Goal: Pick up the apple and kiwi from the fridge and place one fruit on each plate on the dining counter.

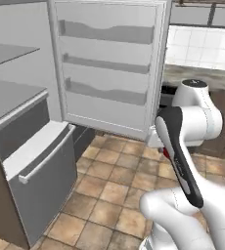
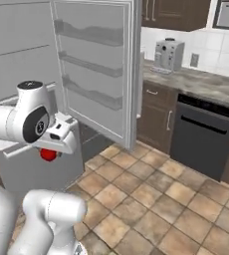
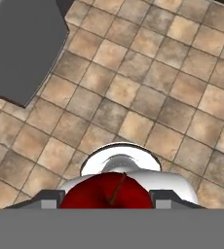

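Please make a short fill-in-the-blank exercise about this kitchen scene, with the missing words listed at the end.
1. The gripper is shut on a red ____.
2. The fridge door stands ____.
3. The floor under the gripper is covered with ____.
4. The shelves in the door hold ____.

Missing words: apple; open; tiles; nothing

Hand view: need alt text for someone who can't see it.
A glossy red apple sits clamped between the gripper fingertips at the bottom of the frame, above a brown tiled floor. A grey fridge drawer front fills the upper left corner.
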You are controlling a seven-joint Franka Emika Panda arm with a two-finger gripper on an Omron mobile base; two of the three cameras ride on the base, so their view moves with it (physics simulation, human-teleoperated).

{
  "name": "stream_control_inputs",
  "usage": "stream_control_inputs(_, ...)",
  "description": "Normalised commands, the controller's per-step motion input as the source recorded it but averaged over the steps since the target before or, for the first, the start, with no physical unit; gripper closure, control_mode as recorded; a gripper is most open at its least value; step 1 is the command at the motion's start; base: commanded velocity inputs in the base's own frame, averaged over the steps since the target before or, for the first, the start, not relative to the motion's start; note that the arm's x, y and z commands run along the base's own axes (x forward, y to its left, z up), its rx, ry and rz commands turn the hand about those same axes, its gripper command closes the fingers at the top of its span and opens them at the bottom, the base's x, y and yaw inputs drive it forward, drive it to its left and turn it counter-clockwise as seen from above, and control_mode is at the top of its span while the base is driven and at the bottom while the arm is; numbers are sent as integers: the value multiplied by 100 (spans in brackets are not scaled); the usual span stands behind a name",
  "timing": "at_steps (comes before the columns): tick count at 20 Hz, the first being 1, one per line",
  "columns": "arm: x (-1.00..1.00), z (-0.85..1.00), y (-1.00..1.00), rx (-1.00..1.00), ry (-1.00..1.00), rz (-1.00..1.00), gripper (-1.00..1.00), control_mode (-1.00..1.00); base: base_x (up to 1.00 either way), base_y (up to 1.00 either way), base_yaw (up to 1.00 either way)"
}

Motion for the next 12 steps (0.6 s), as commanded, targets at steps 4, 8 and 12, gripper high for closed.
stream_control_inputs(4,0,0,0,0,0,0,100,100,-16,0,-95)
stream_control_inputs(8,0,0,0,0,0,0,100,100,-1,0,-98)
stream_control_inputs(12,0,0,0,0,0,0,100,100,0,-3,-97)
